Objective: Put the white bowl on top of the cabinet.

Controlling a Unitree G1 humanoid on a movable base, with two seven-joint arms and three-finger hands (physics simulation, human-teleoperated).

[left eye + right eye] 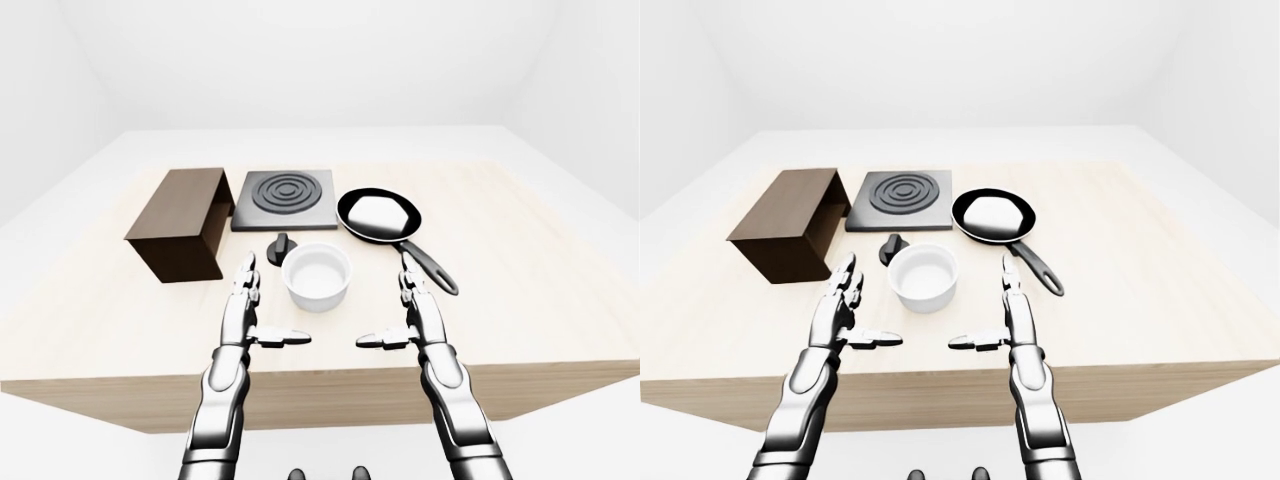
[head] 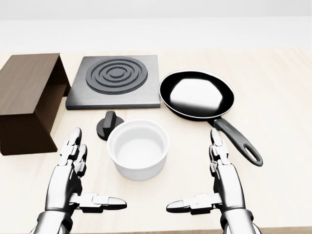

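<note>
White bowl [image 1: 318, 277] — between open robot hands.

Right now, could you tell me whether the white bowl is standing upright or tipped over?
Upright: the white bowl rests on its base on the table, its round opening facing up and its inside showing empty.

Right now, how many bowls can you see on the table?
1. The white bowl sits between the open left robot hand and right robot hand, below the hotplate. None appear hidden.
</note>
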